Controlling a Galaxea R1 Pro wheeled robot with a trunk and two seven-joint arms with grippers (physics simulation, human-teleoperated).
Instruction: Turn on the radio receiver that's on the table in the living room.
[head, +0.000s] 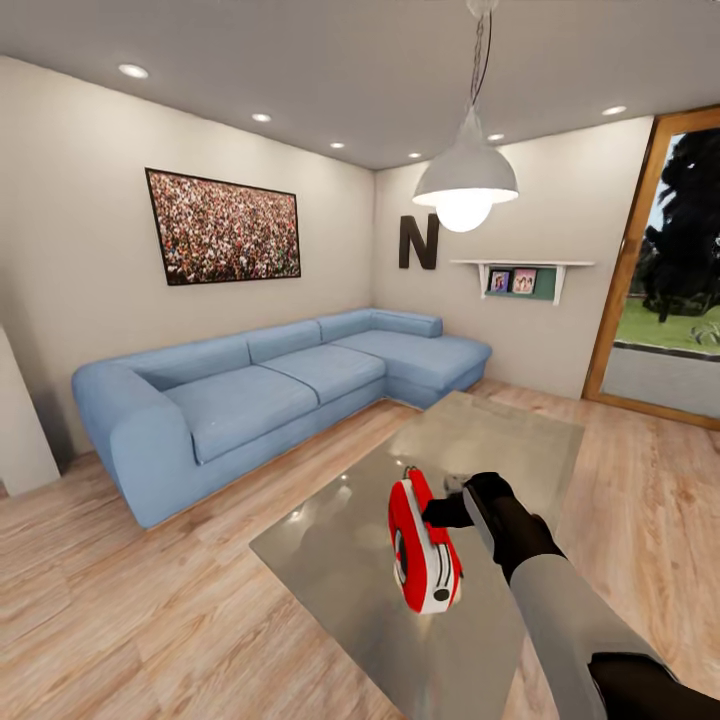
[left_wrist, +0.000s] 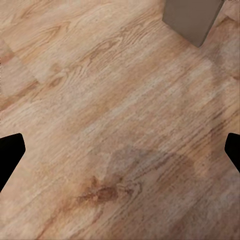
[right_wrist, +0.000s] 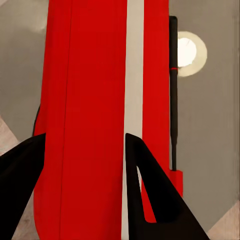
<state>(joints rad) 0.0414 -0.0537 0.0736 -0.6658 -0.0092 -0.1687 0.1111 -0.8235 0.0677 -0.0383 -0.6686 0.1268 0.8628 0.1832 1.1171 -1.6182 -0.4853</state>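
While lifted on edge above the near part of the large low glass-topped coffee table (head: 520, 440), small flat red radio receiver with white edge band (head: 424, 545) held clamped by black right gripper (head: 452, 512), fingers (right_wrist: 145, 175) pressed on its two flat sides. Reached and grasped already; switching on seemingly left to do, no sign of power visible. Round grey-green dial facing left, away from the arm. Thin black aerial (right_wrist: 173, 90) lying along the radio's edge in the right wrist view, pendant lamp reflected in the glass behind. Black left gripper (left_wrist: 120, 150) spread wide apart over light wood plank floor (left_wrist: 100, 75), empty. Blue corner sofa (head: 260, 390) far left, beyond the table.
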